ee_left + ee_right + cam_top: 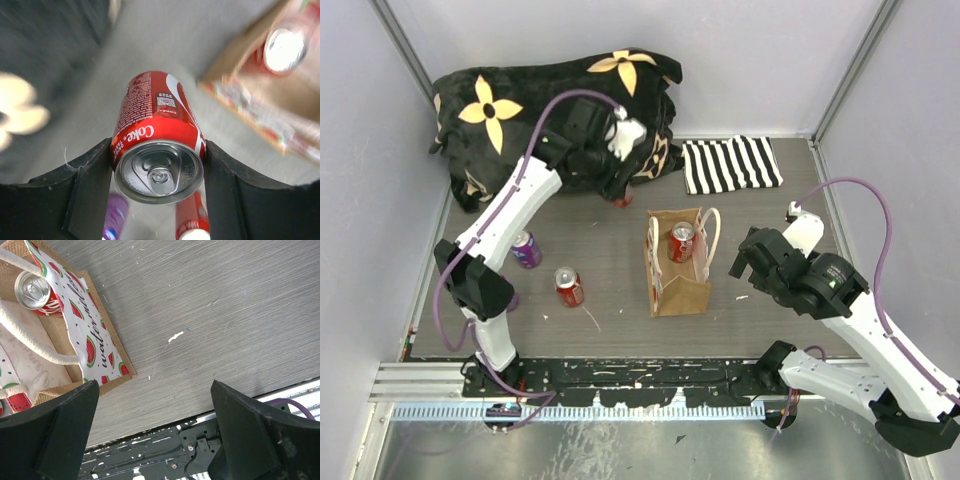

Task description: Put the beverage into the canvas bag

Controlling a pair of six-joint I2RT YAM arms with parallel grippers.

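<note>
Beverage can (156, 125), red with white Coke lettering, sits clamped between the two black fingers of the left gripper (158, 167), which press on opposite sides of its body just below the silver top rim. From above, this gripper hangs over the far part of the table (605, 235), close to a black cloth with yellow flowers (510, 85) and apart from the canvas bag (682, 295).

The can likely handles as stiff but thin-walled: smooth, a little slippery and easy to dent if squeezed hard. A hold across the round sides suits it. Whether it is full, and so heavy, cannot be told.

The bag stands upright and open, with another red can (681, 241) already inside, so space looks tight. A purple can (526, 249) and a third red can (568, 287) stand on the table. The right gripper (155, 390) is spread wide and empty beside the bag. A striped cloth (730, 165) lies beyond.
</note>
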